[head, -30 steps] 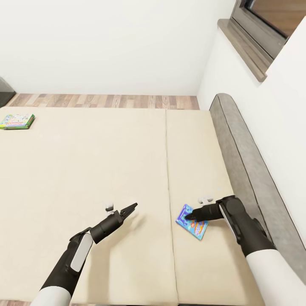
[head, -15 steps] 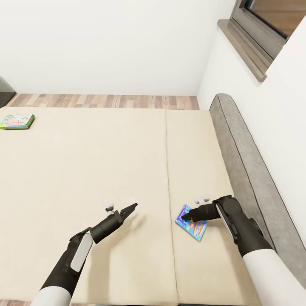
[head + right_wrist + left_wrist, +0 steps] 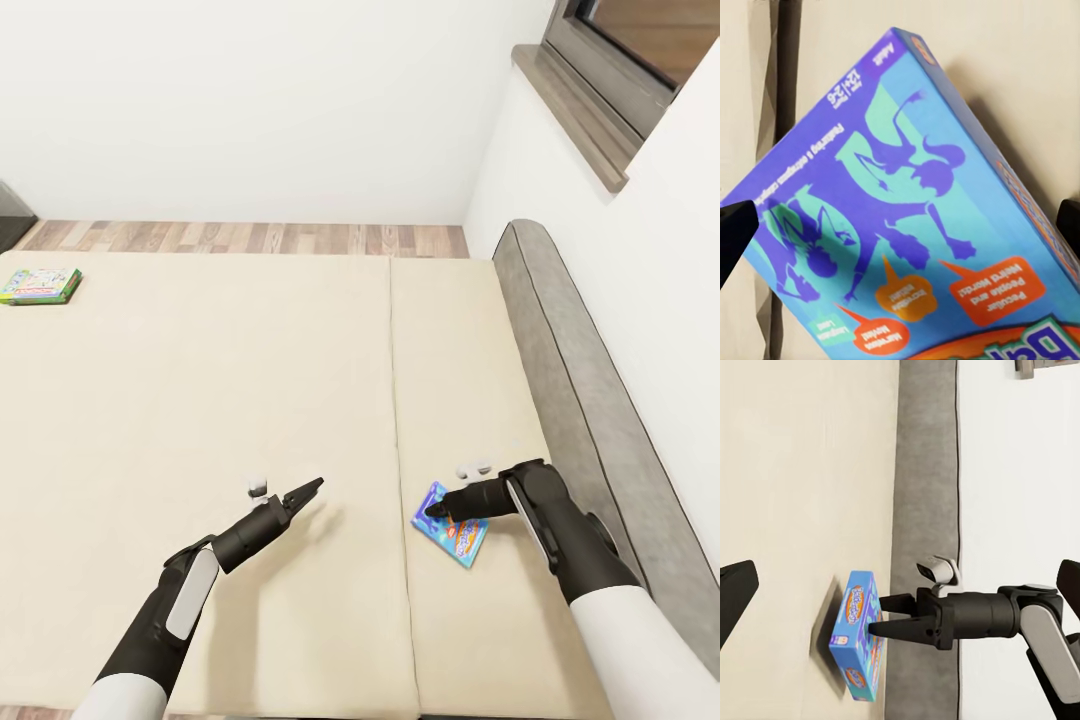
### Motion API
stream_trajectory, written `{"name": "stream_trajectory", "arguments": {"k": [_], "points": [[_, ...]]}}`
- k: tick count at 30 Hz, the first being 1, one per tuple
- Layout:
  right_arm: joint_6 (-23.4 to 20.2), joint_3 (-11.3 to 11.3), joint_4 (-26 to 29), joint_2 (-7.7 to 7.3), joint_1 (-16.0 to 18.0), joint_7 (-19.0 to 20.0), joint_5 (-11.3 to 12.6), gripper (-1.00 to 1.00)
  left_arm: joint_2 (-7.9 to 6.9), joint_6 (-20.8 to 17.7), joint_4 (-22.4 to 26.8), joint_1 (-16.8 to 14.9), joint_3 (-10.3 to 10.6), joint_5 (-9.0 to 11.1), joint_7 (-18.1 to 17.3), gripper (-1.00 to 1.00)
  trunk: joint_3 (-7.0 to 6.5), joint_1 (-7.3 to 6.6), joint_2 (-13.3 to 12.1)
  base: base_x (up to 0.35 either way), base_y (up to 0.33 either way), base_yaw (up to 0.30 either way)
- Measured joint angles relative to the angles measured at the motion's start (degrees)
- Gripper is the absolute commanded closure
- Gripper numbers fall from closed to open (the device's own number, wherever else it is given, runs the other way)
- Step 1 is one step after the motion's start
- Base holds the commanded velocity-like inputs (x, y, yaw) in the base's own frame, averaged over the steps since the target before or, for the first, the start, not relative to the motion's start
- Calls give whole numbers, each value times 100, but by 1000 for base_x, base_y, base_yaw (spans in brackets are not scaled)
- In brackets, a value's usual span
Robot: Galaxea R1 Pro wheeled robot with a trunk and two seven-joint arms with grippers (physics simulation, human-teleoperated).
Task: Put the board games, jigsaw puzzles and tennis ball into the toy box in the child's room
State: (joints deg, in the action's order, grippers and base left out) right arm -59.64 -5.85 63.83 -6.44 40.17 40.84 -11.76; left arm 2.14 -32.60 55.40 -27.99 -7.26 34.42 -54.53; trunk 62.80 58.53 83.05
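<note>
A mostly blue board game (image 3: 455, 530) is just above the cream bed (image 3: 250, 380), near the grey headboard. My right gripper (image 3: 433, 510) holds it by its left end. In the right wrist view the blue box (image 3: 907, 225) spans the gap of the right gripper (image 3: 900, 225), a fingertip at each side. My left gripper (image 3: 312, 488) is open over bare mattress, left of the seam. A second board game (image 3: 40, 285), white and green, sits at the bed's far left corner.
A grey padded headboard (image 3: 585, 400) runs along the bed's right side under a white wall with a window sill (image 3: 570, 110). A strip of wood floor (image 3: 250, 238) lies beyond the bed's far edge. A seam (image 3: 392, 400) splits the mattress.
My right gripper has edged a little to the left with the blue box and its forearm has shifted with it. My left arm has stayed put.
</note>
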Motion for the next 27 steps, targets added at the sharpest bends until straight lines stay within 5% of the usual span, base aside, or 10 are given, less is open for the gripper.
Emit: {"name": "stream_trajectory", "arguments": {"k": [13, 27], "points": [[9, -82, 37, -5, 0, 123, 44, -100, -2, 0, 0, 0, 0, 0, 0, -100, 0, 15, 0, 0, 0, 0], [-21, -105, -235, -70, 0, 836, 306, -100, 1, 1, -3, -2, 1, 0, -1, -100, 0, 19, 0, 0, 0, 0]]}}
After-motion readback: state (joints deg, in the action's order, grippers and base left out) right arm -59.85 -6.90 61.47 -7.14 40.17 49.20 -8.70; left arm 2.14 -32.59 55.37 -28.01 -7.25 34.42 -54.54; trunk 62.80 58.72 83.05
